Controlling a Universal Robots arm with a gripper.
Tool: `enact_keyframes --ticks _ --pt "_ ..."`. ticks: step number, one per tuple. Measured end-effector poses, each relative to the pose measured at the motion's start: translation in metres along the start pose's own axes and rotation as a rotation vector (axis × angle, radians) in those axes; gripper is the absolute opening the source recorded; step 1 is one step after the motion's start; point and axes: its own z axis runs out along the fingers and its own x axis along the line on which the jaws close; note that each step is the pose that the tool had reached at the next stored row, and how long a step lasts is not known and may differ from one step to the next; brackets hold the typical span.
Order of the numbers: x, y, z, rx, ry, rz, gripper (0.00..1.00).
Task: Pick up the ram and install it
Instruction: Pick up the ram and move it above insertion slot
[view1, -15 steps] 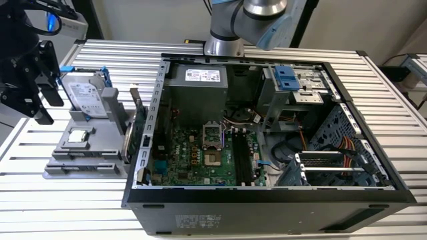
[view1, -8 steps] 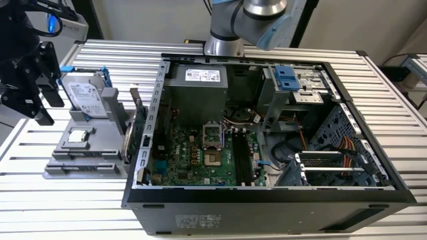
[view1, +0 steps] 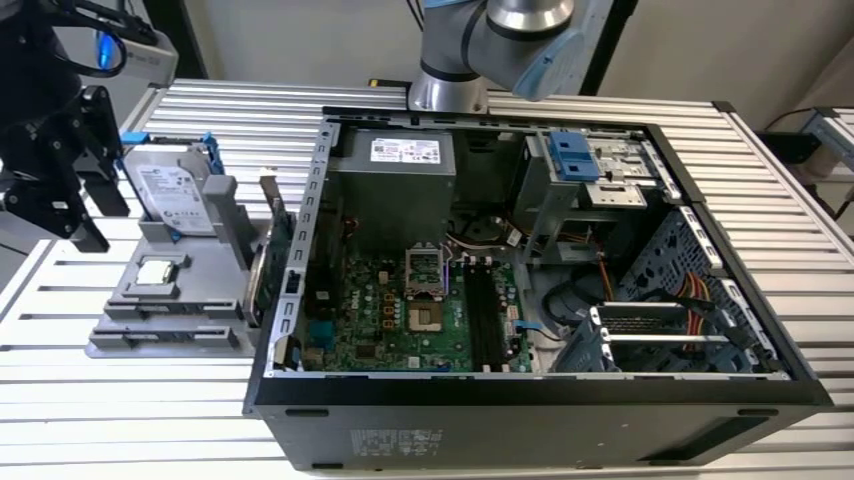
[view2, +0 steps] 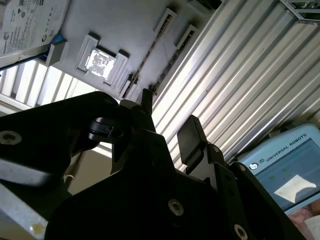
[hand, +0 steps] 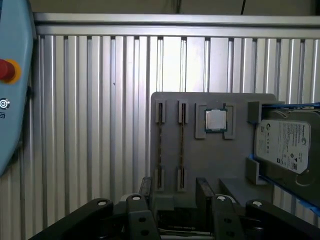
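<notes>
My gripper hangs open above the slatted table at the exterior view's far left, just left of the grey parts holder. Both wrist views show its black fingers spread with nothing between them. Ahead of the gripper lie the holder's two narrow slots. A thin dark speckled strip runs along each slot, seen edge-on. Each strip is a stick of ram. The long memory slots sit on the green motherboard inside the open computer case.
The holder also carries a silver hard drive in a blue frame, a square processor chip and an upright green card. The arm's base stands behind the case. A pale blue teach pendant lies beside the holder.
</notes>
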Motion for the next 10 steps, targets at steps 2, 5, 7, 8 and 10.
enact_keyframes --ticks 2,5,7,8,10 --pt "0.0000 0.0000 0.0006 0.0001 0.0004 0.000 1.00" --pt "0.0000 0.0000 0.0015 0.0000 0.0011 0.000 1.00" --pt "0.0000 0.0000 0.0021 0.0000 0.0015 0.000 1.00" --pt "0.0000 -0.0001 0.0024 0.0000 0.0018 0.000 1.00" --pt "0.0000 -0.0001 0.0030 -0.0001 0.0023 0.000 1.00"
